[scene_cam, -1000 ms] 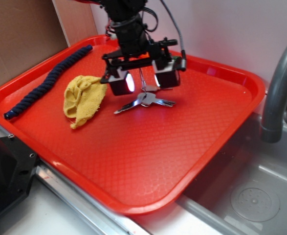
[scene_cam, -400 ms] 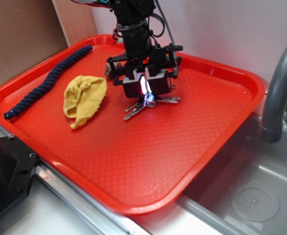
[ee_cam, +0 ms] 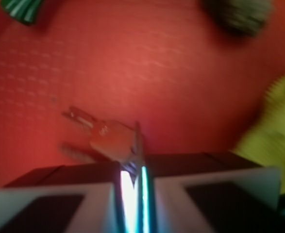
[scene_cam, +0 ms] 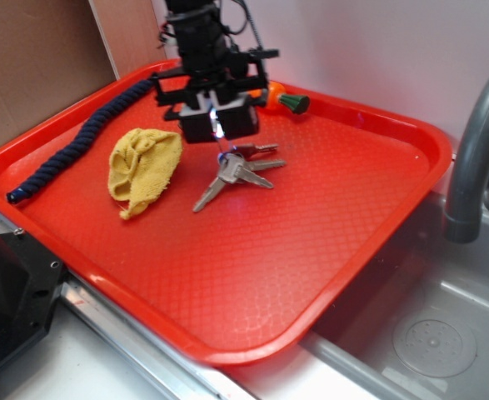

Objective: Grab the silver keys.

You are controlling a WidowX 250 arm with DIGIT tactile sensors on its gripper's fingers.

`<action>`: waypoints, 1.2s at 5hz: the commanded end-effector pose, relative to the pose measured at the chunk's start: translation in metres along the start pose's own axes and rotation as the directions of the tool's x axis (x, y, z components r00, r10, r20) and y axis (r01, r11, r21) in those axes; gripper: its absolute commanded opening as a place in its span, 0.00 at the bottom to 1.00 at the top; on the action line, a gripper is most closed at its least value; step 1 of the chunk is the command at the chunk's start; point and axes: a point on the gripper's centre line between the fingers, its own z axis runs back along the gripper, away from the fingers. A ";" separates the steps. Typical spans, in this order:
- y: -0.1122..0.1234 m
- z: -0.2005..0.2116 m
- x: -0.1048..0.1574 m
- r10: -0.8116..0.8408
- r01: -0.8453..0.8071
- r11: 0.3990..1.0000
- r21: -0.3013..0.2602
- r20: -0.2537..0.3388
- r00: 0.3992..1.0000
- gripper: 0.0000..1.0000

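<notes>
Silver keys pinched at the ring end, blades fanned on the red tray.

The small bunch of shiny silver metal keys lies near the middle of the textured red plastic tray, blades splayed toward the front and right; the ring end sits directly under the black robot gripper, whose two pads are pressed together on it. Wrist view: the keys run up into the narrow bright slit between the pads. Just left of the keys, a crumpled yellow cloth. Further left, a dark blue twisted rope along the tray's edge. Behind the gripper, an orange toy carrot with green top. Grey faucet at right, over a sink.
</notes>
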 end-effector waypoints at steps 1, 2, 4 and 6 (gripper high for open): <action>0.031 0.047 -0.015 -0.054 0.055 0.998 -0.018 0.062 0.997 0.00; 0.050 0.072 -0.026 -0.248 0.236 0.966 0.107 0.124 0.961 0.00; 0.045 0.106 -0.021 -0.438 0.404 0.877 0.259 0.090 0.894 0.00; 0.014 0.137 -0.013 -0.499 0.474 0.853 0.220 0.078 0.863 0.00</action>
